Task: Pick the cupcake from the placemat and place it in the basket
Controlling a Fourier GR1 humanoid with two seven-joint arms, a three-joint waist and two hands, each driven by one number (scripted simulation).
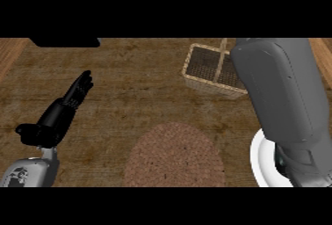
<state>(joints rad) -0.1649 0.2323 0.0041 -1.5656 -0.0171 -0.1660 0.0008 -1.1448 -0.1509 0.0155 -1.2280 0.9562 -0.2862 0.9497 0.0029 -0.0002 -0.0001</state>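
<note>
Basket point(209, 70) beside right forearm point(279, 92), left hand point(65, 110) straight-fingered (resting), placemat point(174, 156) bare

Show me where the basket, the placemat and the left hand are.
basket point(206, 66): head view, on its dark woven floor.
placemat point(174, 156): head view, on the middle of the braided oval.
left hand point(76, 93): head view, on its straight black fingers.
</note>
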